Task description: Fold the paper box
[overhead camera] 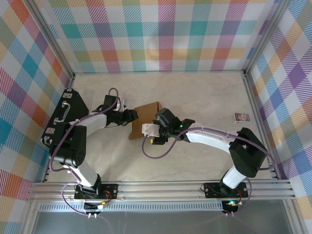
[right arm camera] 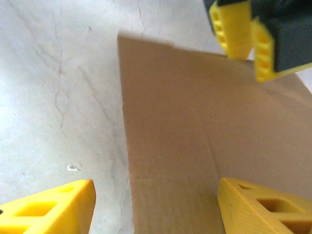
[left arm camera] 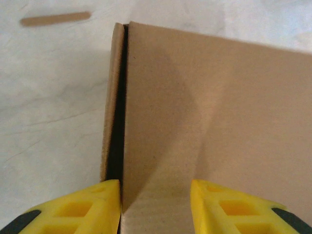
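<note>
Paper box [overhead camera: 146, 117] at centre of bench [overhead camera: 209, 97]; panel-folding step. Left tool [left arm camera: 155, 187] partly closed astride a panel edge, grip unconfirmed. Right tool [right arm camera: 156, 187] wide open, empty; next, probably press that panel flush.

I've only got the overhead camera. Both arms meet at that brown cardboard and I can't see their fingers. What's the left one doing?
Observer: In the left wrist view, the left gripper has the paper box running between its two yellow fingers. I can't tell whether they pinch it.
Operator: And the right one?
Observer: Its wrist camera shows the right gripper spread wide, with one finger over the bare table and the other over the cardboard.
Operator: Is the box closed up on that side?
Observer: The left wrist view shows a dark gap between a narrow flap and the big panel beside it.
</note>
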